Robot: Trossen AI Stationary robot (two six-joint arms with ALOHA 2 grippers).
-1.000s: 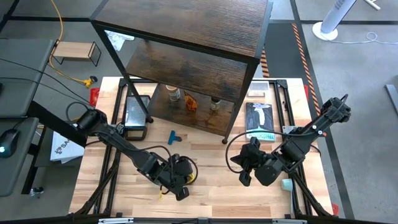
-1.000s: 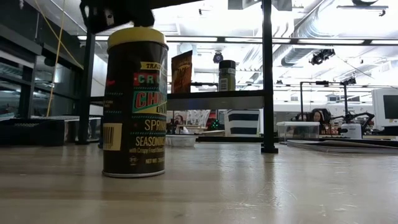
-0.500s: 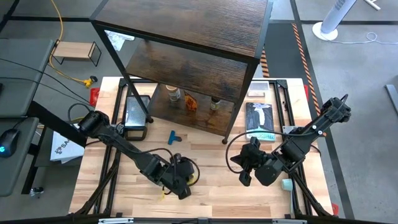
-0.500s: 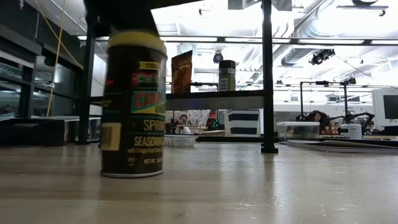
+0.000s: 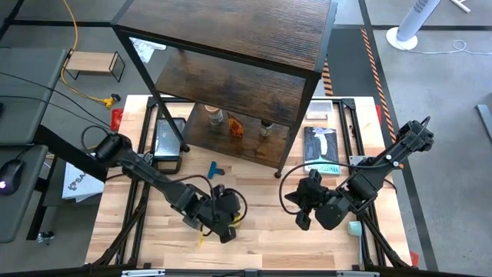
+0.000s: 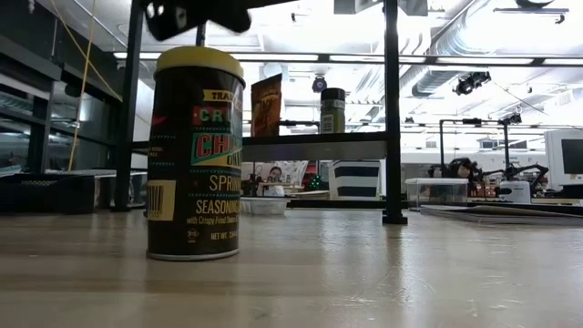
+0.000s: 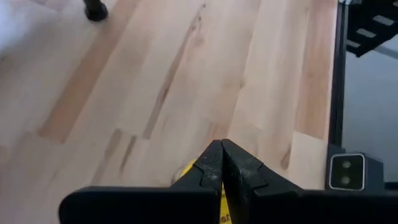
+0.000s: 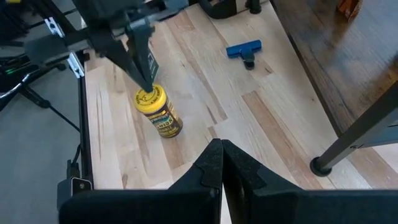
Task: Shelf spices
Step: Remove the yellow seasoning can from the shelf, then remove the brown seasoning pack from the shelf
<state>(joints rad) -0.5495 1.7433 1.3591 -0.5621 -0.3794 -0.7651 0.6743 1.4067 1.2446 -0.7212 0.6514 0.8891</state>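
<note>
Left gripper over the yellow-lidded jar

We see the left gripper (image 8: 144,84), fingers closed and empty, now just above the upright yellow-lidded jar (image 8: 159,112), at the table's (image 5: 261,246) 7 o'clock; jar sharper than before.

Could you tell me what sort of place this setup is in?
Probably a robotics lab or workshop: a wooden table holding a brown shelf under exposed ceiling ducts, with more benches and equipment behind.

We see a light-wood table (image 5: 261,238) carrying the dark shelf (image 5: 231,85), a yellow-lidded jar (image 8: 158,112) standing upright, a blue T-shaped piece (image 5: 214,170); three spices (image 5: 237,125) on the shelf's lowest board
</note>
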